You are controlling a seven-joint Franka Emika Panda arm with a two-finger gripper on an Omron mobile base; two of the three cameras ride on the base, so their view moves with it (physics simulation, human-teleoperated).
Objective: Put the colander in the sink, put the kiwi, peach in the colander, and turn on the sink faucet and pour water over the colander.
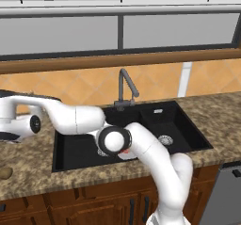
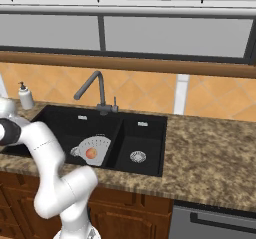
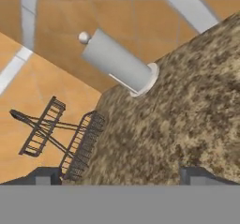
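Already the peach (image 2: 91, 153) sits in the colander (image 2: 95, 149) in the sink (image 2: 65, 120); your kiwi (image 1: 4, 173) waits on the counter's (image 1: 221, 108) far left. Claw (image 3: 121, 176) wide, empty. Expect a light, fuzzy, bruisable fruit; pinch gently across its short middle.

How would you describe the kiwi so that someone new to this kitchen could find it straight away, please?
Start at the black sink set in the speckled counter and follow the counter's front strip out to the left. The kiwi lies there, apart from the sink: a small brown oval, unlike the orange-red peach sitting in the colander.
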